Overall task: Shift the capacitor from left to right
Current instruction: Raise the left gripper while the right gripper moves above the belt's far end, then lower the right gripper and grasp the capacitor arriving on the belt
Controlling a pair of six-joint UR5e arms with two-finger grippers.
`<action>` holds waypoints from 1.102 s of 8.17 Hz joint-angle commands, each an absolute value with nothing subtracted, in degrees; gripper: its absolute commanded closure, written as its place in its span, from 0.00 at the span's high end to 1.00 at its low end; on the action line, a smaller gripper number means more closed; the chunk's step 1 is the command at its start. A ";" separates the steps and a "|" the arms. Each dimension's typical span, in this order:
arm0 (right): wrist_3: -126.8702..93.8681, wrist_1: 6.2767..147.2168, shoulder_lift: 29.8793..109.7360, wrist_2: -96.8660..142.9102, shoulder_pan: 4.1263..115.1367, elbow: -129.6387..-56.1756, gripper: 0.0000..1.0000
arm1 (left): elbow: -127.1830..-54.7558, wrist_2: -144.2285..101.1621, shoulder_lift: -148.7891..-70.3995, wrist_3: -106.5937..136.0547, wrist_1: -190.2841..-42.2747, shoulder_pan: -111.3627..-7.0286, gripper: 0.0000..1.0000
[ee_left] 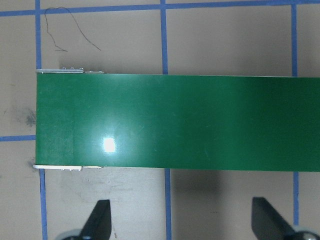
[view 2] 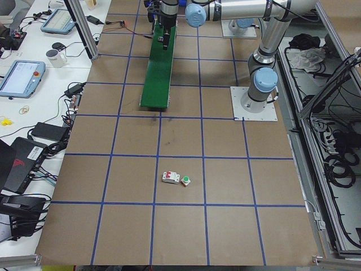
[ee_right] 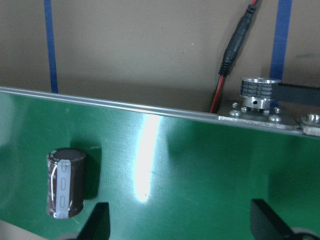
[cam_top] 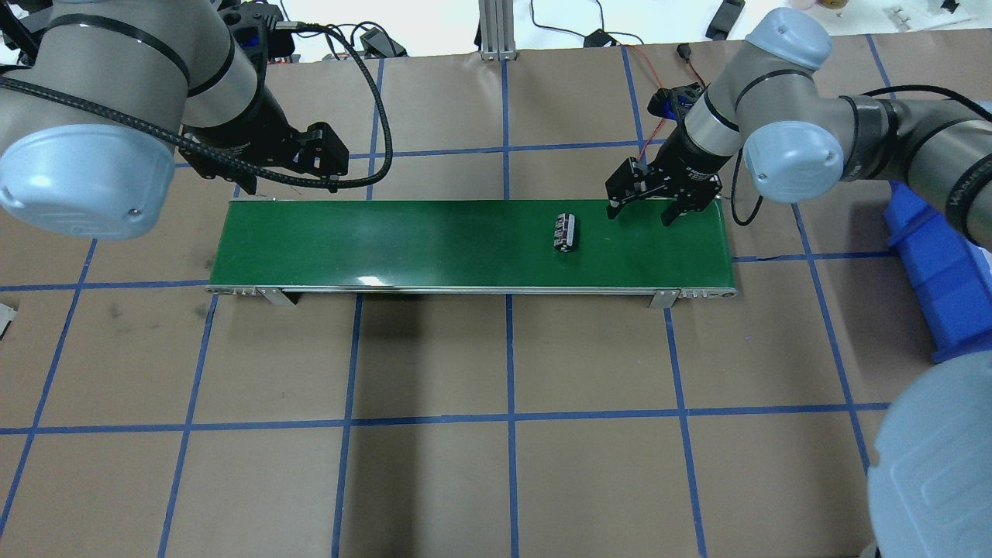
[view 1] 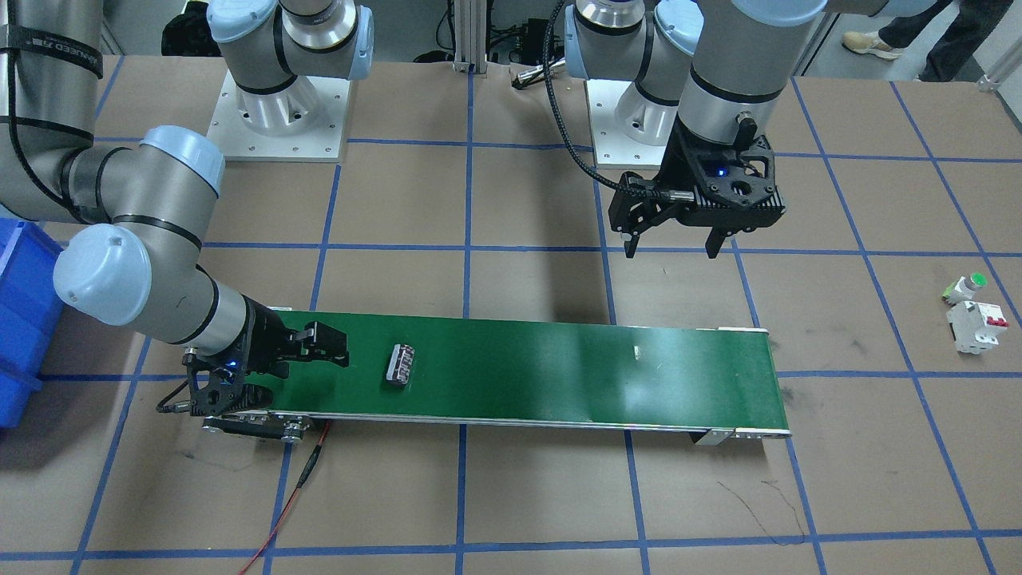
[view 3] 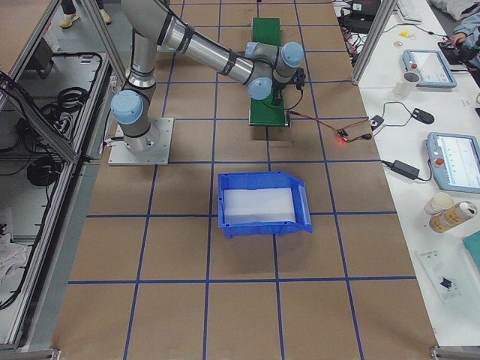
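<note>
At the right end of the green conveyor belt (cam_top: 426, 240), the right gripper (cam_top: 639, 217) hovers low with fingers spread and empty, and the capacitor (cam_top: 565, 232) lies on its side on the belt just beside them, untouched. Further along, the left gripper (view 1: 671, 251) hangs raised near the belt's left portion, fingers likewise parted, holding nothing. Well beyond that end, a white circuit breaker (view 1: 976, 326) and a green-capped push button (view 1: 966, 287) rest side by side.

Bright overhead light, white glare on green belt (ee_right: 145, 160), soft shadows, slightly soft wrist views
</note>
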State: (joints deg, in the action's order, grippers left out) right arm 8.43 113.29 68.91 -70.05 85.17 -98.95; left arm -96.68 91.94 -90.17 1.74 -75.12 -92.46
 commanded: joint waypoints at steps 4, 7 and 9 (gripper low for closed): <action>3.08 113.47 68.82 -69.96 85.25 -98.96 1.00 | -96.68 92.29 -90.26 1.23 -74.97 -92.46 1.00; 2.99 113.55 68.82 -71.53 85.25 -98.96 1.00 | -96.68 92.29 -90.79 1.58 -74.88 -92.46 1.00; 3.08 113.73 68.82 -75.65 85.25 -98.96 0.92 | -96.77 92.29 -90.79 1.67 -74.88 -92.46 1.00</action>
State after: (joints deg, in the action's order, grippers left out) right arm 3.02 113.56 68.79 -72.32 85.25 -98.96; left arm -96.72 92.28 -90.74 1.55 -74.87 -92.46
